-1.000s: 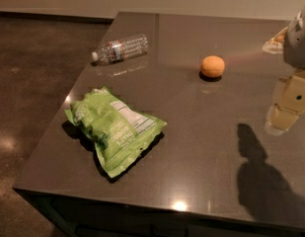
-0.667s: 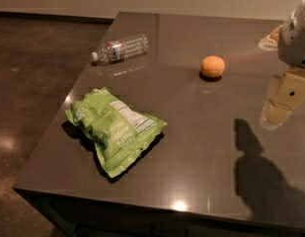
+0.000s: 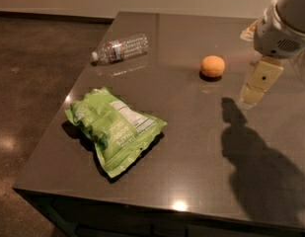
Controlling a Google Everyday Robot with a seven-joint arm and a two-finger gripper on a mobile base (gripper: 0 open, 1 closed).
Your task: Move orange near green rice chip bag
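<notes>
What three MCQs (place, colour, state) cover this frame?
1. The gripper is:
A) left of the orange
B) right of the orange, apart from it
C) touching the orange

2. The bag is:
A) lime green
B) red
C) blue

3. The bottle is:
A) upright
B) on the bag
C) lying on its side

Key:
1 B: bare table shows between gripper and orange.
2 A: the bag is green with a white label panel.
3 C: the bottle lies flat near the table's far left edge.
</notes>
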